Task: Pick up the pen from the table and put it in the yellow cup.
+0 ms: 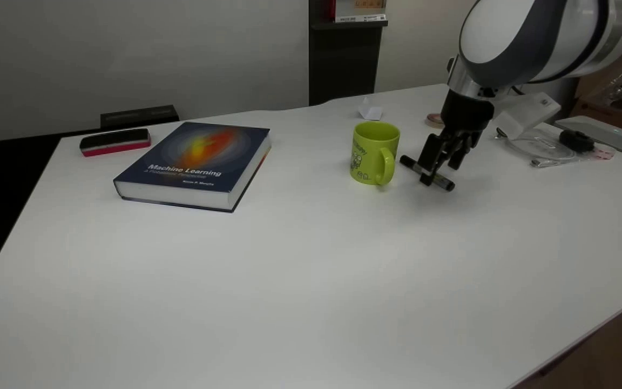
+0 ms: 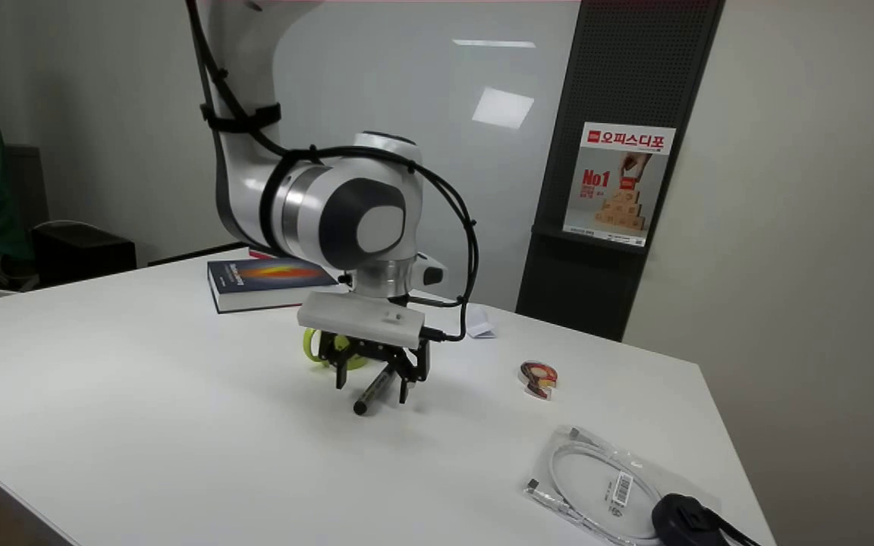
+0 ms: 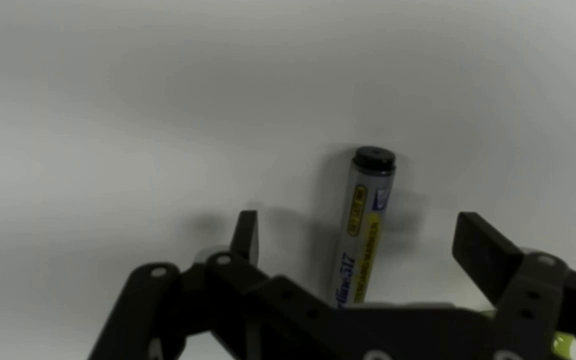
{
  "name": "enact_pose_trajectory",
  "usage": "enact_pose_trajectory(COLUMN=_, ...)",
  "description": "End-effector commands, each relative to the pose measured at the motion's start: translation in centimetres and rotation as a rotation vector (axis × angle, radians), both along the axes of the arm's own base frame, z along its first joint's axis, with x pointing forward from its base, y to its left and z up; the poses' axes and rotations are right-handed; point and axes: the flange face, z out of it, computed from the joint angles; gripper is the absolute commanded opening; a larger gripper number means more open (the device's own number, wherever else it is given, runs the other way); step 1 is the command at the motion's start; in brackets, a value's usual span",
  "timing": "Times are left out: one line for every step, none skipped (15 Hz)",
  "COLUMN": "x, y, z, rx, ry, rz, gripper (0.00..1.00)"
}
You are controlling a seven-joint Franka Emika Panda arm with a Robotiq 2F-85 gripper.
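In an exterior view, the yellow cup [image 1: 370, 154] stands upright on the counter [image 1: 289, 281]; just right of it lies the pen [image 1: 443, 182], likely light, stiff and slightly slick, best pinched mid-barrel. Further right hangs the tool [image 1: 440, 172], its fingers parted astride the pen without contact; fingertip height is hard to judge.

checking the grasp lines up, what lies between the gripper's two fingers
In the wrist view, the pen shows between them, with a strip of white table on each side.
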Motion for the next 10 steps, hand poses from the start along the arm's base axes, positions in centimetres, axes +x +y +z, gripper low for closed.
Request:
enact_pose_trajectory(x=1.5, y=-0.2, z=-0.4, rx=0.000, ry=-0.014, rz=-0.008, gripper=1.00)
enact_pose_trajectory(x=1.7, y=-0.2, z=-0.5, rx=0.000, ry=-0.015, rz=-0.009, gripper=1.00)
enact_pose_trajectory(x=2.0, y=-0.2, z=-0.5, rx=-0.001, ry=-0.018, rz=-0.014, gripper=0.94)
enact_pose_trajectory(x=2.2, y=-0.2, z=-0.5, rx=-0.001, ry=-0.021, rz=-0.014, gripper=0.73)
enact_pose_trajectory(x=2.3, y=-0.2, z=-0.5, rx=-0.001, ry=-0.024, rz=-0.015, gripper=0.70)
enact_pose_trajectory(x=2.5, y=-0.3, z=-0.5, rx=-0.002, ry=-0.028, rz=-0.015, gripper=0.70)
enact_pose_trajectory(x=2.6, y=-0.3, z=-0.5, rx=-0.002, ry=-0.030, rz=-0.015, gripper=0.63)
enact_pose_trajectory(x=2.7, y=-0.4, z=-0.4, rx=-0.002, ry=-0.033, rz=-0.018, gripper=0.56)
enact_pose_trajectory(x=2.8, y=-0.5, z=-0.3, rx=-0.003, ry=-0.035, rz=-0.017, gripper=0.47)
enact_pose_trajectory(x=2.9, y=-0.5, z=-0.3, rx=-0.003, ry=-0.037, rz=-0.017, gripper=0.41)
